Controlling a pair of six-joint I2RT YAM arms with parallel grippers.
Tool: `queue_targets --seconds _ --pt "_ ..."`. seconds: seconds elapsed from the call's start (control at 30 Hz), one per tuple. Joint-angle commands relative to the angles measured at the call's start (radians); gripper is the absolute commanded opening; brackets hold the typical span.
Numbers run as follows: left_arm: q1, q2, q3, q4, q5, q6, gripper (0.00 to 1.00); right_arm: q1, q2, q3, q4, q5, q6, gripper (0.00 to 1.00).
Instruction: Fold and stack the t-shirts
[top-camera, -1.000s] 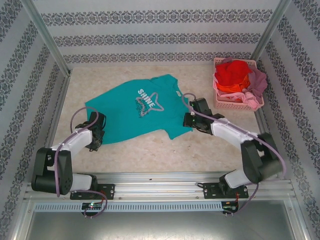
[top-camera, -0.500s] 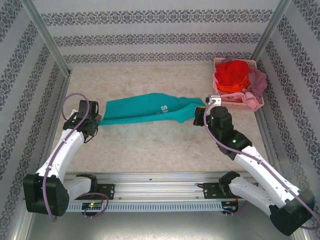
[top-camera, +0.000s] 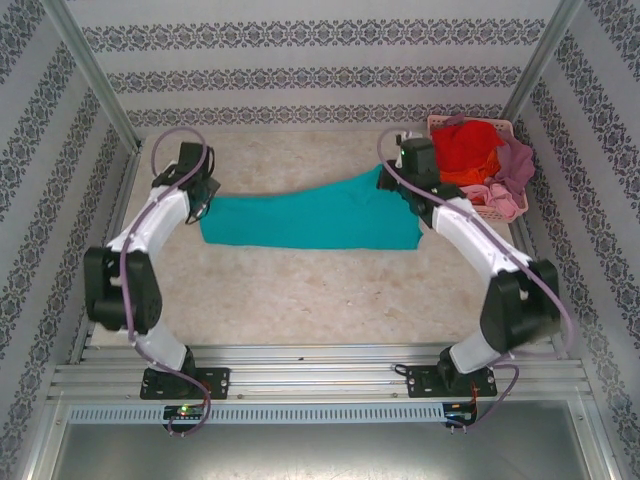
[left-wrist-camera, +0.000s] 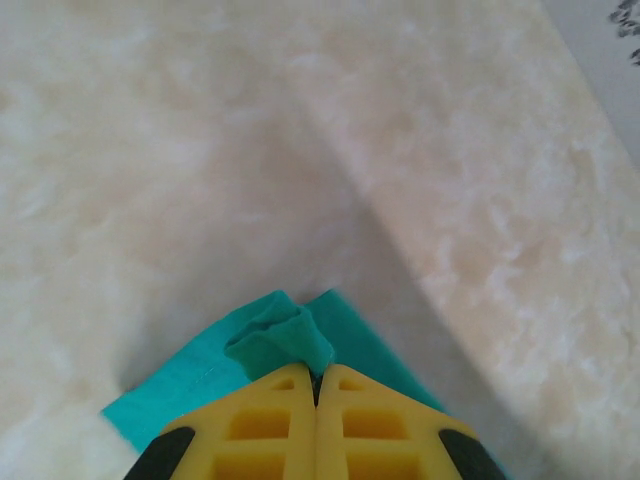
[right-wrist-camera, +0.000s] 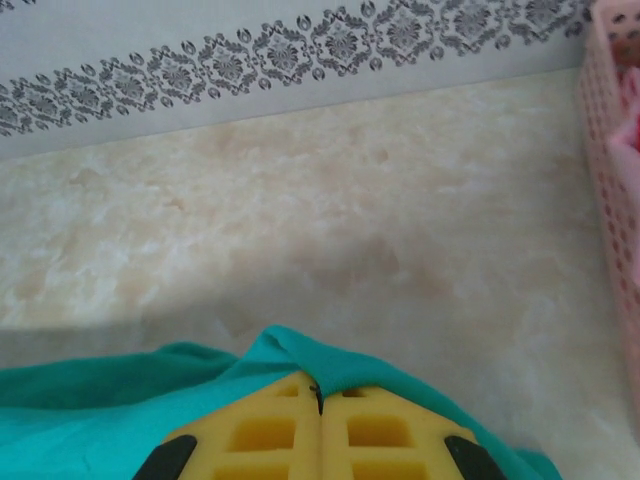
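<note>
My left claw (left-wrist-camera: 316, 380) and right claw (right-wrist-camera: 320, 394) are clamped on far corners of teal cloth t-shirt (top-camera: 300, 222) (tension for a flat fold, I reckon).

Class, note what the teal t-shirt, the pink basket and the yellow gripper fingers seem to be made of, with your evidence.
Teal t-shirt: soft matte cloth; it bunches where pinched.
Pink basket: probably rigid plastic; moulded lattice wall.
Yellow gripper fingers: matte moulded plastic or rubber; waffle recesses.

In both wrist views the teal shirt (left-wrist-camera: 285, 340) runs off the lower edge; the basket (right-wrist-camera: 600, 100) is cropped at right, contents blurred.
</note>
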Motion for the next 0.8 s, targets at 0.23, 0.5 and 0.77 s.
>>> queue_targets --seconds 0.23,0.5,0.77 --pt "0.056 0.261 0.761 -0.099 -0.008 0.15 0.0 -0.021 0.119 0.51 0.125 -0.094 -0.094 0.0" --pt "0.058 0.269 1.189 -0.208 0.004 0.194 0.0 -0.039 0.054 0.738 0.109 -0.146 -0.125 0.0" --pt "0.057 -0.11 0.515 0.013 0.02 0.189 0.0 -0.055 -0.189 0.329 0.145 -0.23 -0.11 0.0"
